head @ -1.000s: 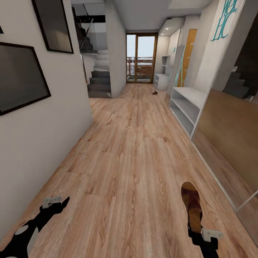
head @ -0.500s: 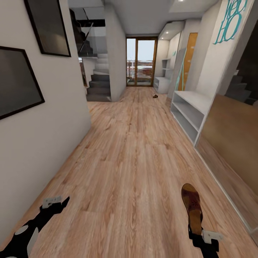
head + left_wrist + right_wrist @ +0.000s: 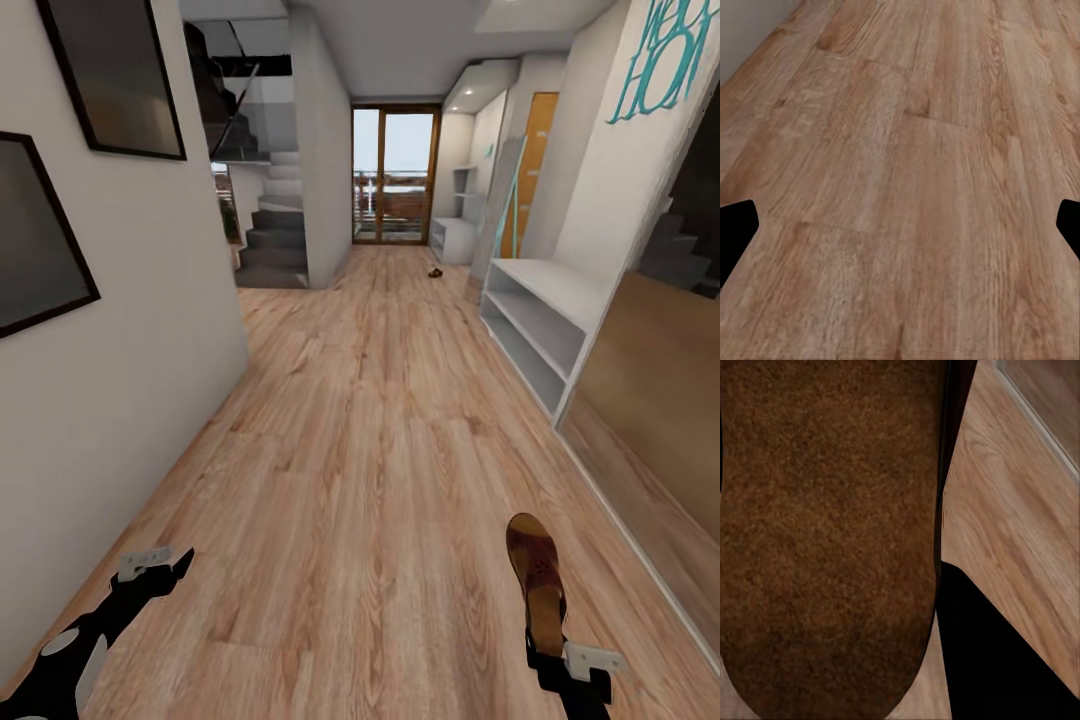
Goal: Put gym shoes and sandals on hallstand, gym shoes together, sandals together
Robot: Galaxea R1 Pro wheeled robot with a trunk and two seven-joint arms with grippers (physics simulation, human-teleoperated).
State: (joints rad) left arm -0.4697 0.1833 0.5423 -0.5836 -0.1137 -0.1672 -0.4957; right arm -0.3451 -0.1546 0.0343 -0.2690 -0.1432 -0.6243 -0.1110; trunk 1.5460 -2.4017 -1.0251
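Over on the left, the left gripper hangs low above the corridor floor, jaws spread wide with nothing between them. Far down the corridor a small dark object lies on the planks, too small to identify. On the right, the right gripper is clenched on a sandal, toe pointing ahead. A grey two-shelf bench stands along the right wall.
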